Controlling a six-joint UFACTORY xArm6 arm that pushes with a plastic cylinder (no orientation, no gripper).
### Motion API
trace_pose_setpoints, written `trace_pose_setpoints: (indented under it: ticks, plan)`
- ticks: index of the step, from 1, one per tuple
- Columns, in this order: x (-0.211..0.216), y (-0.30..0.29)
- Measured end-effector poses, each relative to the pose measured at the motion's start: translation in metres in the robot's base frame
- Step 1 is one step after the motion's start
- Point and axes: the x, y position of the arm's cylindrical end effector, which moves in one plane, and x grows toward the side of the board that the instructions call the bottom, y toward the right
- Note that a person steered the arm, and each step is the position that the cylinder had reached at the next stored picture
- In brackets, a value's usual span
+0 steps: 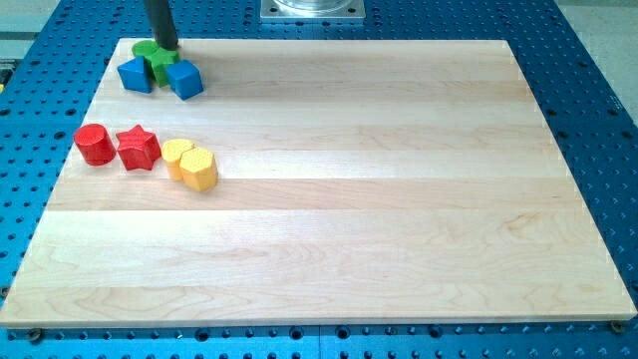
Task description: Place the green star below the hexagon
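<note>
The rod comes down at the tabletop (399, 150)'s top-left corner; my tip (165, 48) sits on the top side of the green star (154, 60), touching it or just about. No jaws on this rig, only the bare rod, so nothing is grasped. The green star is wedged between two blue blocks, one (135, 75) to its left and a blue cube (184, 79) to its right. Near the left edge stand a red cylinder (96, 145) and a red star (139, 148); just right of them a yellow block (176, 155) touches the yellow hexagon (199, 169).
</note>
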Motion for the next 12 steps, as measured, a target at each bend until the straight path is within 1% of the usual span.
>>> trace_pose_setpoints:
  ticks: [1,2,5,6,7,8,9,10,11,12]
  plan:
    - [0.007,-0.024]
    - [0.02,-0.016]
    - [0.106,0.016]
    - [0.147,0.034]
    - [0.166,0.091]
    - [0.214,0.133]
    - [0.237,0.161]
    - [0.198,0.16]
    - [0.187,0.136]
    - [0.213,0.125]
